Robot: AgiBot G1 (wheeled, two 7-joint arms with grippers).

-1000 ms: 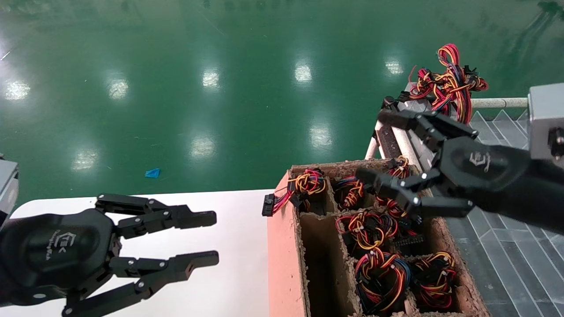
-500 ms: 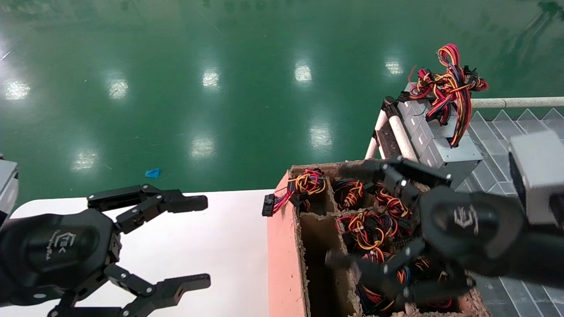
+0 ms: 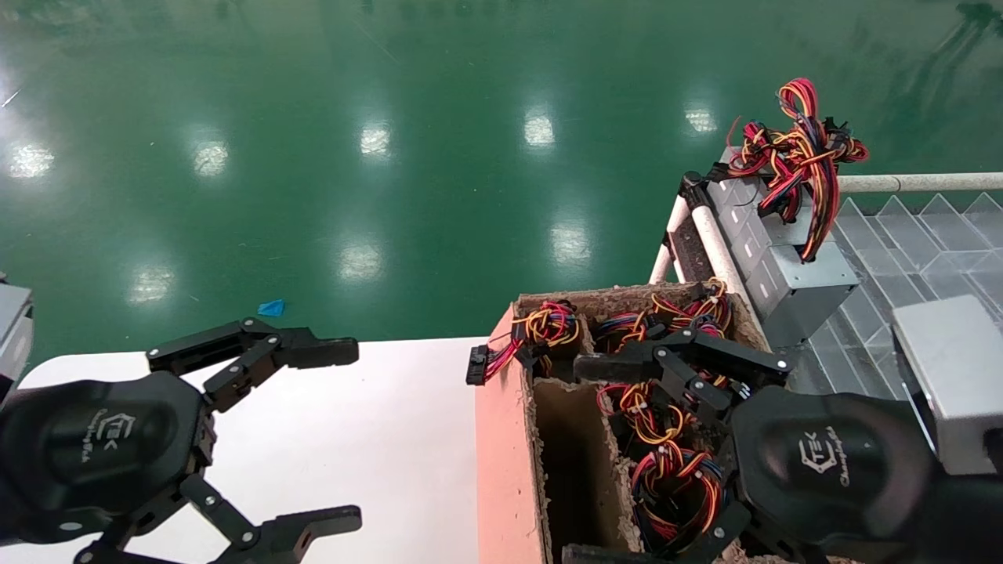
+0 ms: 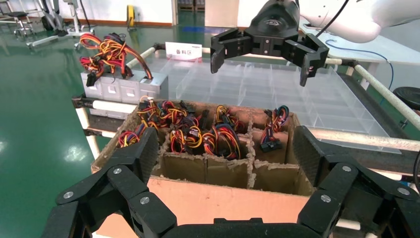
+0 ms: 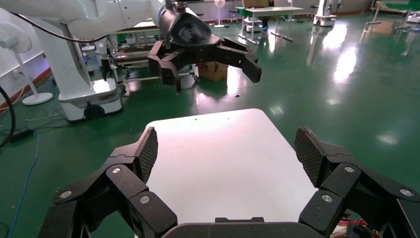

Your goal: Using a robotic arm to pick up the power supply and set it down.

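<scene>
Our right gripper [image 3: 584,462] has dropped lower over the crate [image 3: 501,439], jaws wide, empty. Our left gripper [image 3: 341,435] (also spread, empty) hovers above the table [image 3: 407,439]. Several supplies lie on the rack beyond.

This is a factory or robotics workshop hall. A glossy green epoxy floor [image 3: 353,117] mirrors rows of ceiling lights. A white bench [image 3: 376,439] stands beside a divided cardboard crate [image 3: 501,439] packed with power supplies and their wire bundles [image 3: 674,470]. More grey power supplies [image 3: 791,282] lie on a pipe-frame rack with clear plastic bin dividers [image 4: 277,89] and a small label card [image 4: 183,49]. Farther off stand other workbenches [image 5: 270,12], a standing fan [image 5: 15,54] and a white machine base [image 5: 89,94].
</scene>
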